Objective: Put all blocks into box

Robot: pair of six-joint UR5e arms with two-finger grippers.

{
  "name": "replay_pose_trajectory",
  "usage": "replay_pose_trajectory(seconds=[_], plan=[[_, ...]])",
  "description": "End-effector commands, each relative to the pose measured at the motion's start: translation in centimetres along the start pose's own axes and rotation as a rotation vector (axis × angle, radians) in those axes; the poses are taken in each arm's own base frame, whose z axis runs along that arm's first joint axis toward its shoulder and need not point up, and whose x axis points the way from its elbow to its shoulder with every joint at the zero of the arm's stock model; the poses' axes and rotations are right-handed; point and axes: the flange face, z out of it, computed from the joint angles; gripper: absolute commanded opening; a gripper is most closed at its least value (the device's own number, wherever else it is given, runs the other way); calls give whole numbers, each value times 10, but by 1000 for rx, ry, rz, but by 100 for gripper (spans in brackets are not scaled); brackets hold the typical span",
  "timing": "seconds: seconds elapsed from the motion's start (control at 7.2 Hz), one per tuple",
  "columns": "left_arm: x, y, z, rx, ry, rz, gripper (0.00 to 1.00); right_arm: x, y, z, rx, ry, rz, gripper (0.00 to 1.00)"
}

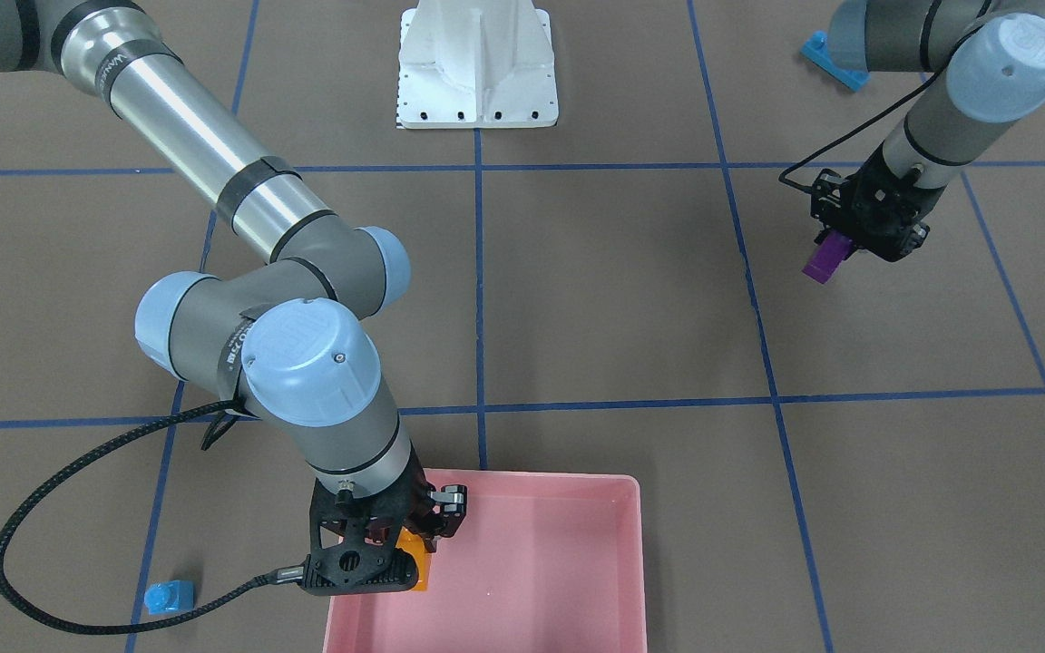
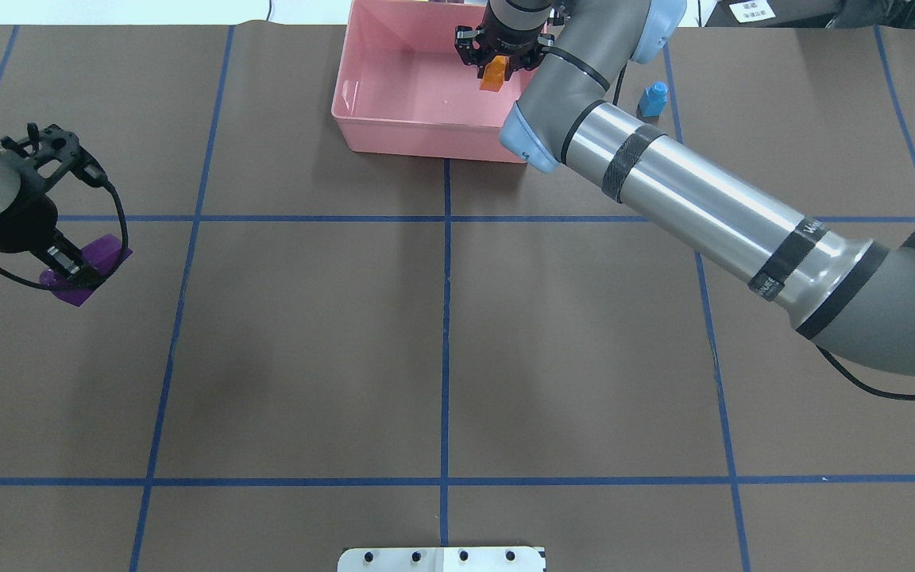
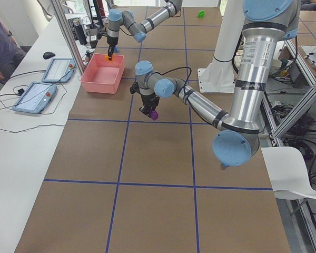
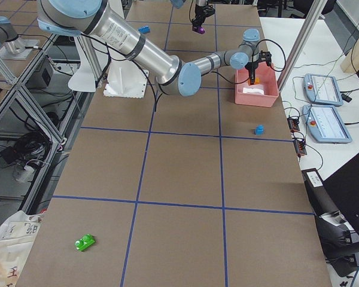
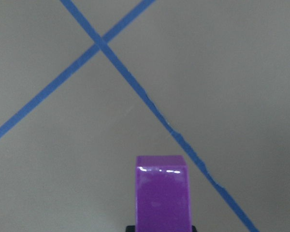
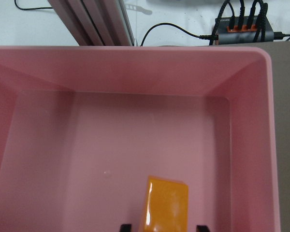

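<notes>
Two bricks are at the grippers, three wait on the table.

Near the robot, the long blue brick [image 1: 835, 59] and the green brick [image 4: 84, 242] lie well apart from the box. The left gripper [image 1: 842, 245] pinches the purple brick [image 1: 824, 261] above the table. Far away, the right gripper [image 2: 496, 65] hangs over the box [image 2: 394, 135] with the orange brick [image 2: 493, 76] tilted under it. It is opening to let the brick go. The small blue brick [image 2: 652, 99] stands near the box, on its right. The bricks look light, stiff and glossy, probably slippery. It seems best to take them by two flat opposite walls.
</notes>
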Motion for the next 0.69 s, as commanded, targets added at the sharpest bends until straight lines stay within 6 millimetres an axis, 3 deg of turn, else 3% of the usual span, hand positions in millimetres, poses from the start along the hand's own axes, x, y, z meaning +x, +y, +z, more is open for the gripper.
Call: replay_pose_trajectory(seconds=[0.0, 0.14, 0.28, 0.42, 0.56], plan=[[18, -60, -68, 52, 21, -136, 0, -9, -16, -23, 7, -37, 10, 99], [27, -84, -94, 95, 38, -223, 0, 0, -33, -51, -22, -57, 33, 99], [45, -121, -111, 131, 75, -321, 0, 10, -43, -74, -42, -20, 49, 99], [55, -154, -121, 159, 91, -381, 0, 34, -52, -92, -34, 4, 39, 99], [53, -196, -116, 211, 115, -416, 0, 78, -52, -94, -21, 20, -10, 99]])
